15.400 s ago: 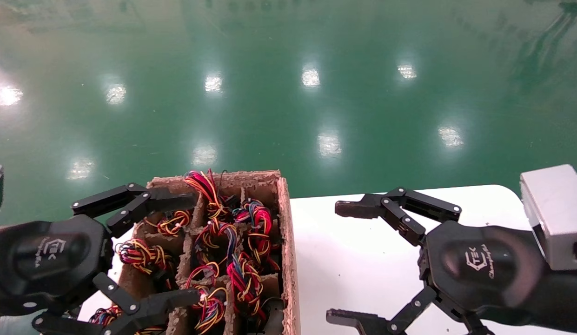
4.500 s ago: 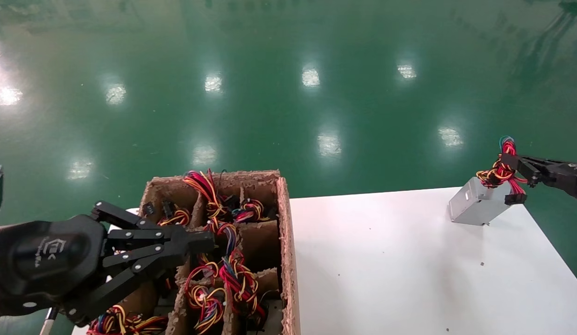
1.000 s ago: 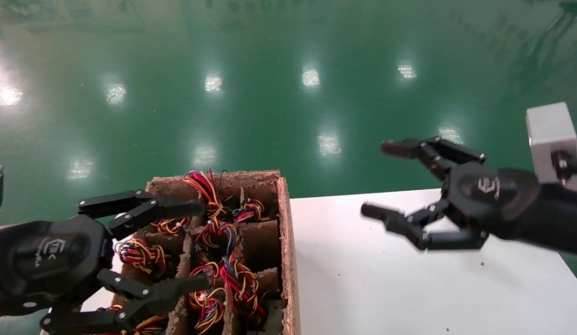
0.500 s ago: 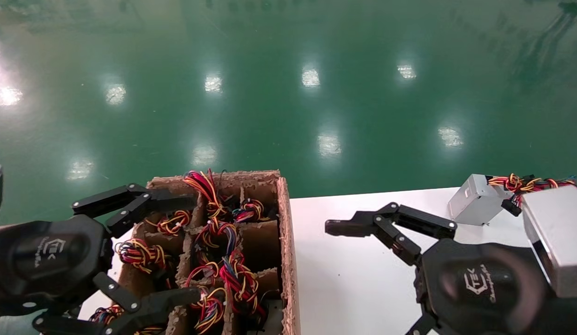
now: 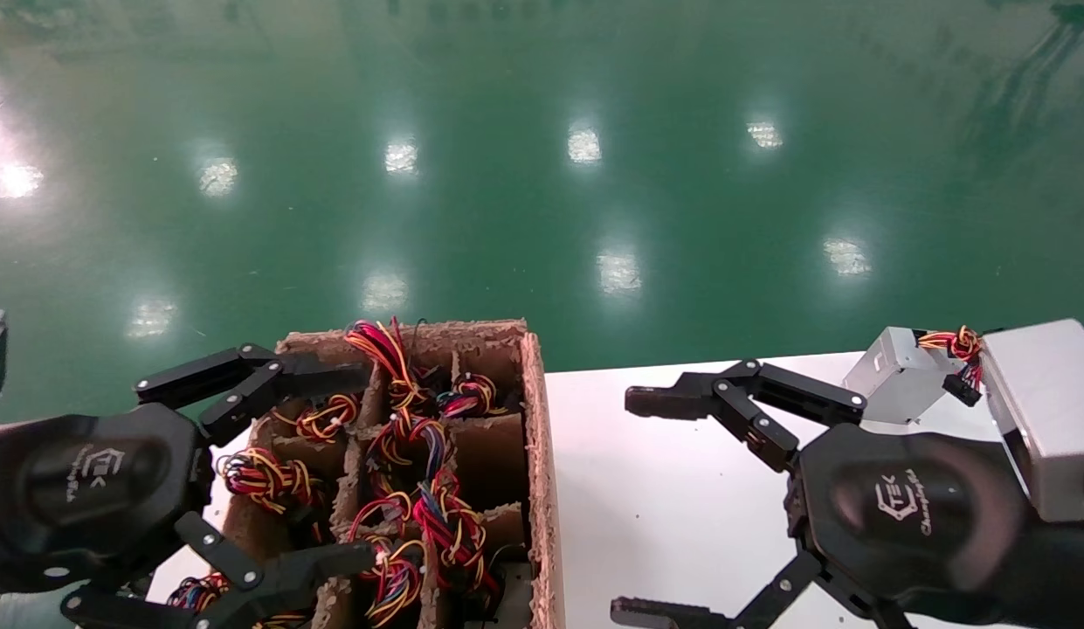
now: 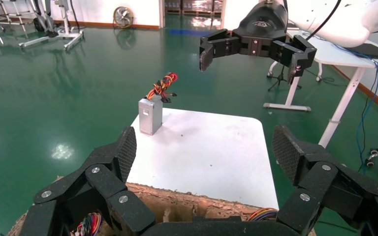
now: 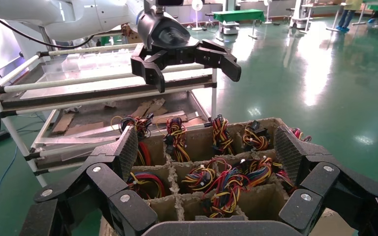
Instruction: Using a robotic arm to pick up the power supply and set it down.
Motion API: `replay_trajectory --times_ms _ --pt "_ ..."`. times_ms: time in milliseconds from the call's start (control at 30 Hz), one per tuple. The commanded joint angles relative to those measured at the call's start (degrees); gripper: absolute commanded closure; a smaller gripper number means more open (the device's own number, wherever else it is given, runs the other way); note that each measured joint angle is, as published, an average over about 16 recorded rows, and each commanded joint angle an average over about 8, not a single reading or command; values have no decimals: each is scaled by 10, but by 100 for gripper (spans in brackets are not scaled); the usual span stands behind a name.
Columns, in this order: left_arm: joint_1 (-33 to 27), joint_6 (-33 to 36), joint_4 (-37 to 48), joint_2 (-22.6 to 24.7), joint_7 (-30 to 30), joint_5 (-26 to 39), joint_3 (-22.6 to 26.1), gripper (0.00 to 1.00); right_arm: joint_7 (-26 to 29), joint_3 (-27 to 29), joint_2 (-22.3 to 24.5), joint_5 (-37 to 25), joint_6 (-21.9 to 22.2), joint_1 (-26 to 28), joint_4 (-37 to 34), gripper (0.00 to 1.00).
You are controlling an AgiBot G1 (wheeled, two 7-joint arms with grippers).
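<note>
Glossy green floor [image 5: 542, 175] spreads behind a white table [image 5: 681, 489], the landmark for everything else. At the table's far right corner the power supply [image 5: 900, 384] stands upright on the tabletop, free of both grippers, its red, yellow and orange wire bundle [image 5: 952, 345] bunched on top. From the head camera the grey box [image 5: 1044, 415] fixed to the right wrist covers part of that bundle; the left wrist camera shows the whole unit [image 6: 150, 114].

Above the table's right half hovers the right gripper [image 5: 655, 507], fingers spread wide and holding nothing; its lower finger runs off the picture's edge. Against the table's left side sits a cardboard divider box [image 5: 537, 472], some of its cells stuffed with more coloured wire bundles that hide whatever units lie beneath. Over that box hangs the left gripper [image 5: 332, 472], likewise wide open and empty, blocking sight of the leftmost cells.
</note>
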Motion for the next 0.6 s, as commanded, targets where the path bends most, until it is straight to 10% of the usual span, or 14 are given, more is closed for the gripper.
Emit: replay_trajectory --times_ms 33,600 --pt "0 0 0 0 0 0 0 0 0 0 0 -1 1 1 -2 0" --pt "0 0 0 0 0 0 0 0 -1 -1 -1 -3 2 4 -8 0"
